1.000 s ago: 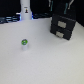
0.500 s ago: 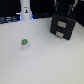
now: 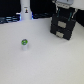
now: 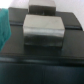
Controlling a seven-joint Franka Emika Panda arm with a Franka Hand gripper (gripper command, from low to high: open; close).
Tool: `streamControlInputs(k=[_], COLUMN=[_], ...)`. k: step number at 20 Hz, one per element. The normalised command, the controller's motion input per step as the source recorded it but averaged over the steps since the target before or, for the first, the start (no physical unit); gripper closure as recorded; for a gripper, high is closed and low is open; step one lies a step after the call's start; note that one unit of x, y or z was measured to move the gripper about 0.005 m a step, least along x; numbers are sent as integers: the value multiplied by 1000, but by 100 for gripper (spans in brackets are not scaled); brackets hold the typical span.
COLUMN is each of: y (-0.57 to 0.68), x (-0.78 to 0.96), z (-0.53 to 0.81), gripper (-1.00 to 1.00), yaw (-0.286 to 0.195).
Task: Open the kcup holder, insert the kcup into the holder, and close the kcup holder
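your arm hangs over the kcup holder (image 3: 63,26) at the exterior view's right | fingers (image 3: 65,13): can't tell if clenched or released (blurred) | kcup (image 3: 24,44) upright on the white counter (image 3: 45,60), well apart from the holder | wrist view: holder's black top with pale handle (image 4: 44,31)

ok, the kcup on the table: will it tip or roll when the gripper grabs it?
The kcup stands upright, small, alone on the white table, so it is probably light and could tip under an off-centre push. It looks round, so once tipped it would likely roll. The image is too blurred to judge wall stiffness.
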Motion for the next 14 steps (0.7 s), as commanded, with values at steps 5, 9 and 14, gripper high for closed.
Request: streamControlInputs(k=[5, 9, 14], y=[238, 28, -7], x=[-235, -330, -374], z=[-355, -394, -406], gripper=[-100, -100, -100], yaw=[-13, -20, -13])
